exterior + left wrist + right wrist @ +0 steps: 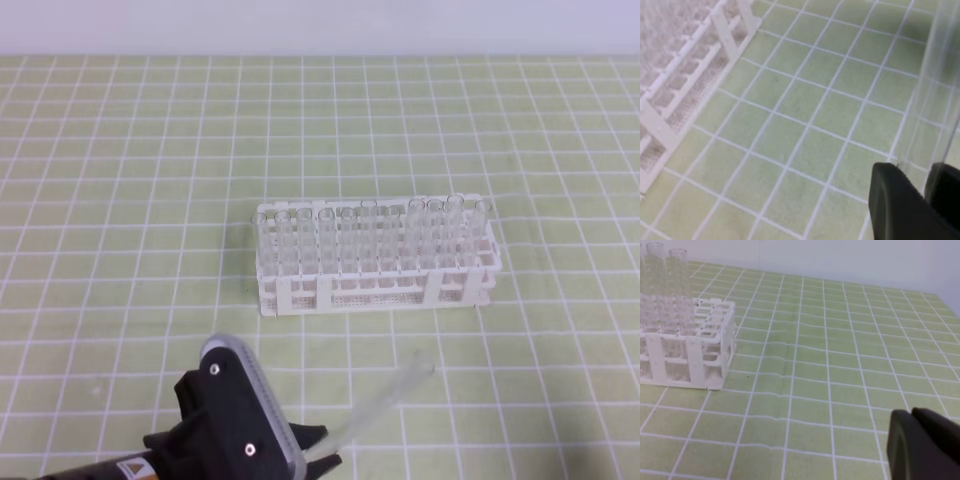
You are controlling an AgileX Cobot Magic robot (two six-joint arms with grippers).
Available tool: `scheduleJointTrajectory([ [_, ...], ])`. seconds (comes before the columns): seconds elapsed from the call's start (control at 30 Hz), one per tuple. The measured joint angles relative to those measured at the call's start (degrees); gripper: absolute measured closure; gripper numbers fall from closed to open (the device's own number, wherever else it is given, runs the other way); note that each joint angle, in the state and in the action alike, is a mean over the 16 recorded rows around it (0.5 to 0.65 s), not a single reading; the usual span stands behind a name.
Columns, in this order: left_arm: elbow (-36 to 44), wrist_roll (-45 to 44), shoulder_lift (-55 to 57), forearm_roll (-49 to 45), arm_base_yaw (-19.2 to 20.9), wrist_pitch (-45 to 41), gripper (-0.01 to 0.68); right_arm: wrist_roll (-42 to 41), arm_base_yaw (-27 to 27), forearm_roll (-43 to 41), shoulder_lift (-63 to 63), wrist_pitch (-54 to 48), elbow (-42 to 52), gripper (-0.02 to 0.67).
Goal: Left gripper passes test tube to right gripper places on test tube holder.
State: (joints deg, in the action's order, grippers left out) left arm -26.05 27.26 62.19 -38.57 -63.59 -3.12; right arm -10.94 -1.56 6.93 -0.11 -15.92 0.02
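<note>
My left gripper (322, 447) comes in at the bottom left of the exterior view, shut on the test tube (385, 400). The clear tube slants up and to the right above the mat. In the left wrist view the test tube (935, 100) rises from between the black fingers (895, 200). The test tube holder (375, 295), a white lattice rack with rows of clear tubes, stands at mid-table, beyond the held tube's tip. My right gripper (914, 415) shows only in its wrist view, shut and empty, low to the right of the test tube holder (715, 340).
A green mat with a white grid (150, 200) covers the table. A pale wall (320, 25) runs along the far edge. Only the holder stands on the mat.
</note>
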Motion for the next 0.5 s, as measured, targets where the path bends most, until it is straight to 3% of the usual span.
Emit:
scheduleJointTrajectory([
  [0.33, 0.09, 0.43, -0.01, -4.19, 0.0, 1.16, 0.64, 0.0, 0.0, -0.34, 0.0, 0.2, 0.0, 0.666],
  [0.5, 0.08, 1.89, 0.01, -4.64, 0.0, 1.79, 0.634, 0.06, 0.0, 5.78, 0.0, 1.58, 0.0, 0.666],
])
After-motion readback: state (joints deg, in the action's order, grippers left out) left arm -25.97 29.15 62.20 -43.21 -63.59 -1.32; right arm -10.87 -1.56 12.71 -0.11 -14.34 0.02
